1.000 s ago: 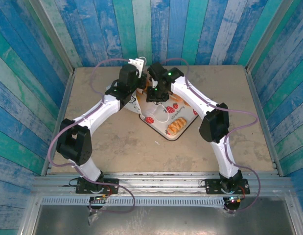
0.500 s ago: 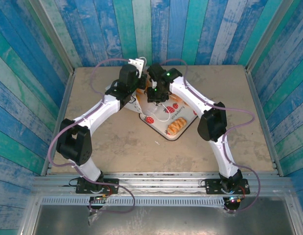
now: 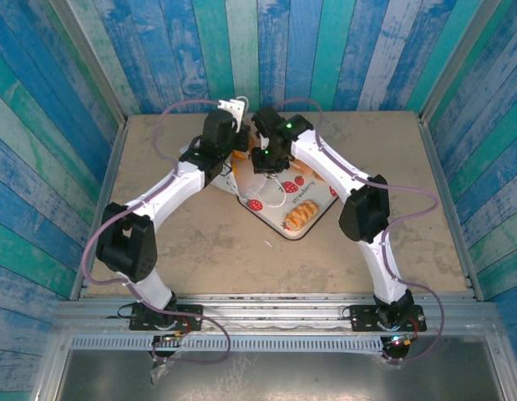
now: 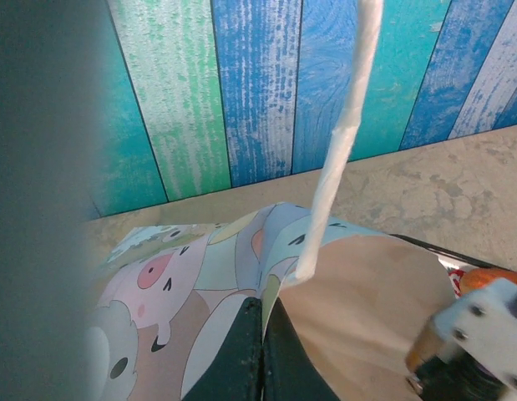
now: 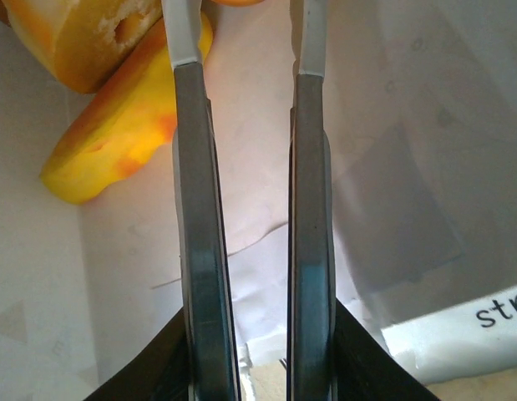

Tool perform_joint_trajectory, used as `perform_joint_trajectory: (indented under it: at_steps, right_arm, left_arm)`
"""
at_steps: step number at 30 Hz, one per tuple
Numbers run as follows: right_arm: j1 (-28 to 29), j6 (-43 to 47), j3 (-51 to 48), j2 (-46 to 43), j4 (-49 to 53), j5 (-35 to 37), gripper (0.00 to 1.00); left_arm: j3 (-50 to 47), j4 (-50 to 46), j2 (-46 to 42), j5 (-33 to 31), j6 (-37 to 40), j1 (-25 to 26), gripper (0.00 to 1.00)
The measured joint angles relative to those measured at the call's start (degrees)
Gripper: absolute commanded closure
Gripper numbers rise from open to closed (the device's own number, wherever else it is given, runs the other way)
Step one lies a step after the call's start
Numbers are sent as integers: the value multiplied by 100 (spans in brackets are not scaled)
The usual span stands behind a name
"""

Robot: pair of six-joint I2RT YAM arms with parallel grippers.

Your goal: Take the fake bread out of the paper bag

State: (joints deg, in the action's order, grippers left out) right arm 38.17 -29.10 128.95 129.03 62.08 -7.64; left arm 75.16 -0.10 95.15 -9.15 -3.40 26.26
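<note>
Blue and teal painted planks wall in a beige table (image 3: 158,234), and both arms reach to its far middle, where the paper bag (image 4: 191,276) lies.

The left gripper (image 4: 262,334) has its jaws pressed together on the rim of the bag, pinching the paper at the mouth. Just above those jaws a thin white loop handle (image 4: 346,134) stands up, and to their left spreads the bag's outer face, printed here with cartoon animals.

The right gripper (image 5: 244,25) is inside the bag, with white paper wall (image 5: 408,125) on both sides. Its jaws stand close together with a narrow strip of bare paper showing between them. The tips run off the top of the wrist view, where a sliver of orange shows, so it cannot be told whether they pinch a piece or are merely near one. Just outside the left finger lie two glossy orange pieces of the fake bread (image 5: 116,134), one beyond the other.

Behind the right jaws, toward the arm bases, sits a strawberry-print tray (image 3: 279,227) with a braided roll (image 3: 300,215) on it, the roll clear of the bag.

The task looks partly done: one piece is out on the tray, at least two remain in the bag, and a grasp on the next appears to be in hand.
</note>
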Motion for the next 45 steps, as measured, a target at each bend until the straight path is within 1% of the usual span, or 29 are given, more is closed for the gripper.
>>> perform_joint_trajectory:
  at_steps: [12,19,28,33,36,40,45]
  right_arm:
    - [140,68,-586,-1023,0,-9,86]
    - [245,111,-1239,-1694,4,-17,86]
    - [369,199,-2249,-3036,57,-192,86]
    - [367,293,-2398,-3659,234,-264,85]
    - [365,348,-2490,-3980,391,-79,85]
    - [195,448,-2802,-4428,636,173,85]
    - [-428,564,-3346,-4924,898,387,85]
  left_arm:
    - [0,61,0,-205,-166,0,100]
    - [7,66,0,-275,-243,0,100]
    - [9,66,0,-339,-269,0,100]
    - [11,66,0,-389,-267,0,100]
    - [24,61,0,-400,-271,9,100]
    - [31,52,0,-409,-267,11,100]
    - [33,50,0,-411,-262,11,100]
